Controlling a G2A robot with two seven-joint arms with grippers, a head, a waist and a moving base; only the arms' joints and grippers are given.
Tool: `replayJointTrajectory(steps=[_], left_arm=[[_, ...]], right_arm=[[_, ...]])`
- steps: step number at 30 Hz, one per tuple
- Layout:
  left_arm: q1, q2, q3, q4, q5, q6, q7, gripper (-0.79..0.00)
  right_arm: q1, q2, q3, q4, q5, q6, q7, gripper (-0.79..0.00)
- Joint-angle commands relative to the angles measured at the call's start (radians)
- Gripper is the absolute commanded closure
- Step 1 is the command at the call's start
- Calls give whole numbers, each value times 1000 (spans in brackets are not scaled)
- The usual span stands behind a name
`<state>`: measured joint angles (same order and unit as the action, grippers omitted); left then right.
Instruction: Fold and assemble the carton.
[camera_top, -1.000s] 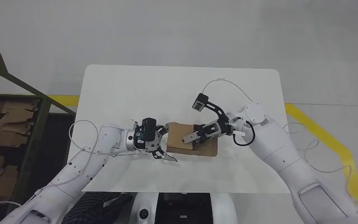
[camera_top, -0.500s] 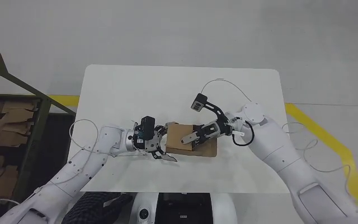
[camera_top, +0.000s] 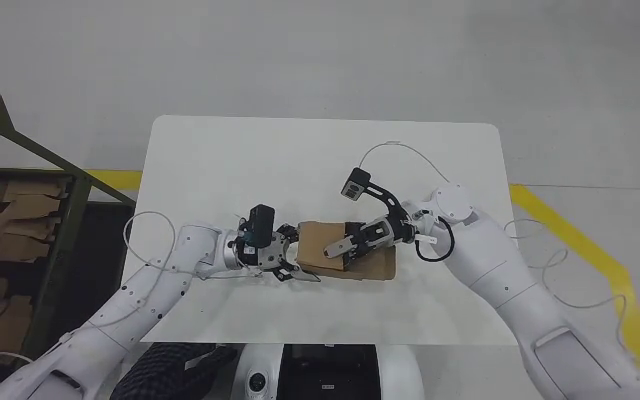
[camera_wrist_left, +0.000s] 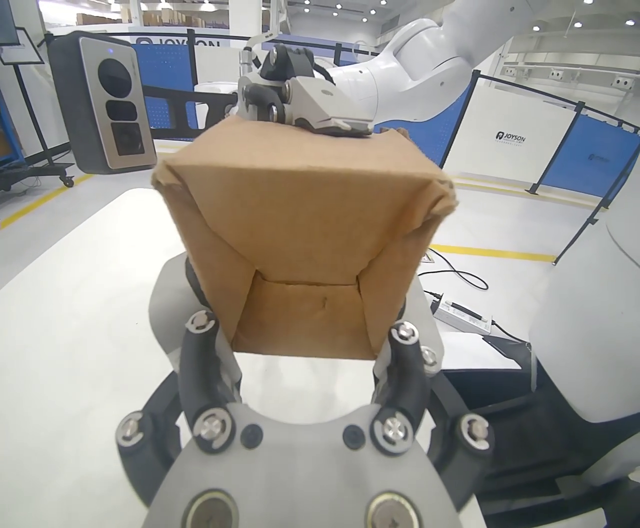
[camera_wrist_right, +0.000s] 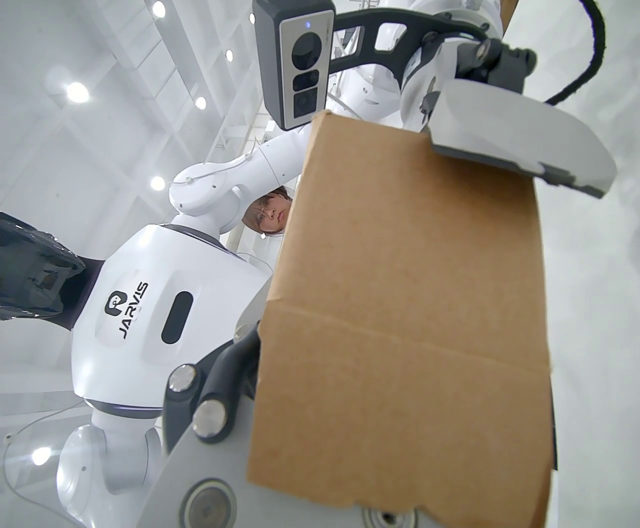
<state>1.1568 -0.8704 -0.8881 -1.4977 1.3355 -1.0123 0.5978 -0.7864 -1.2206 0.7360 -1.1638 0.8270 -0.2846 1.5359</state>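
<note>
Cartons: one brown carton (camera_top: 320, 238).
Tables: one white table (camera_top: 300, 160).
Arms: two, the left arm (camera_top: 150, 290) and the right arm (camera_top: 500, 270).
Grippers: two, the left gripper (camera_top: 293, 264) and the right gripper (camera_top: 337, 247).
Wrist cameras: two, the left wrist camera (camera_top: 262, 222) and the right wrist camera (camera_top: 354, 184).
Thin white cables: two, the left cable (camera_top: 133, 232) and the right cable (camera_top: 410, 147).
Flat cardboard sheets (camera_top: 28, 212) beside the table: several, stacked too closely to count.

Lighting: bright, even, from overhead; round ceiling lamps (camera_wrist_right: 77, 92) flare white behind the carton (camera_wrist_right: 400, 300). Shadows: soft, faint, on the table (camera_top: 300, 160) beside the carton. Edges: both wrist views bow outward
</note>
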Motion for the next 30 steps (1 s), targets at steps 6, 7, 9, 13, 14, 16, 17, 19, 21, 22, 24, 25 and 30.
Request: replayJointTrajectory(steps=[6,7,9,13,14,16,17,19,21,22,24,25,30], left_arm=[[-4,2,7,4,-17,0,0,-588],[-4,2,8,4,-19,0,0,-582],[-5,3,11,4,-23,0,0,-523],[-7,4,16,6,-34,0,0,-511],[-8,5,17,7,-36,0,-1,-514],[-8,5,19,8,-41,0,-1,-508],[-9,6,20,9,-43,0,-1,-517],[-10,6,22,9,-44,0,-2,-526],[-10,7,23,12,-48,0,1,-520],[-10,7,22,13,-49,0,3,-511],[-10,8,22,15,-50,0,7,-486],[-10,8,22,17,-51,0,9,-477],[-9,9,19,22,-46,0,23,-449]], right_arm=[[-4,-1,6,3,4,0,0,0],[-4,-1,7,3,5,0,0,0],[-6,-1,11,3,7,0,0,0],[-9,-1,19,4,6,0,0,0],[-10,-1,21,4,6,0,0,0],[-11,0,24,4,6,0,0,0],[-12,0,25,3,7,0,0,-25],[-14,1,27,4,9,0,0,-95],[-14,2,28,2,10,0,0,-188],[-15,3,29,3,11,0,0,-200],[-15,4,31,2,13,0,0,-222],[-15,5,33,2,13,0,0,-222],[-17,9,37,0,14,0,0,-228]])
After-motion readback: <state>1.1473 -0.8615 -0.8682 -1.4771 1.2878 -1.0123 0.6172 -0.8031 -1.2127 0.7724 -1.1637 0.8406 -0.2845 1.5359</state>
